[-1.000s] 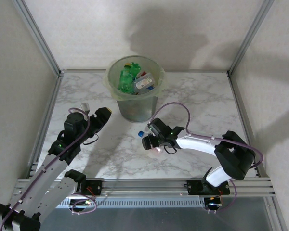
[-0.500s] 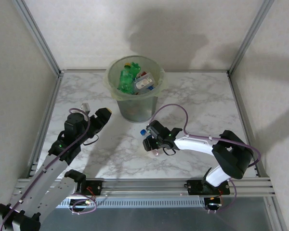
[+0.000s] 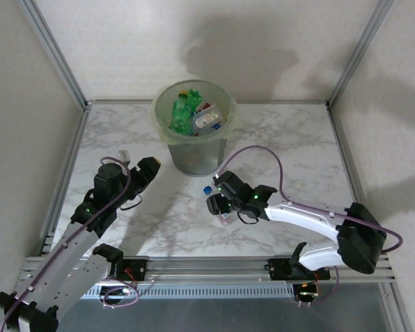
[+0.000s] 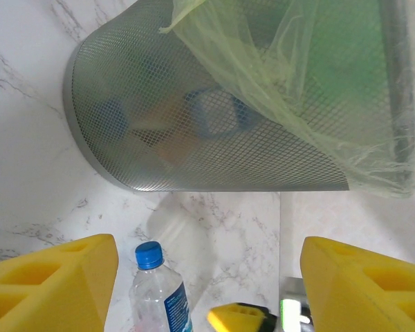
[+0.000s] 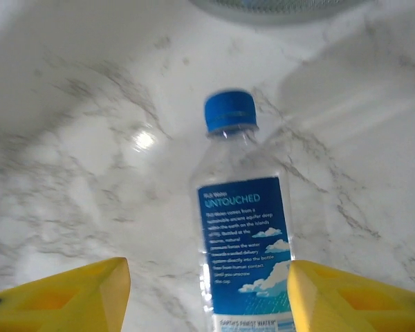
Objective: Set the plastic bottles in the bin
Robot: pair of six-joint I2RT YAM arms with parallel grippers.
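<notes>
The white marbled bench (image 3: 124, 138) carries a round grey mesh bin (image 3: 194, 160) lined with a thin pale-green bag, standing just ahead of the right claw (image 3: 218, 205) and holding a heap of green and clear bottles (image 3: 190, 116). The left claw (image 3: 149, 168) hangs released and empty off to the right claw's left, jaws wide apart. One clear plastic bottle (image 5: 245, 242) with a blue cap (image 5: 229, 111) and blue label lies on the bench below the right claw's yellow pads (image 5: 62, 297), long axis running away from the claw, cap towards the bin. That claw hovers above it but is not clenched: bare bench shows between one pad and the bottle. The right arm is the nearer, so the grasp looks like its job
</notes>
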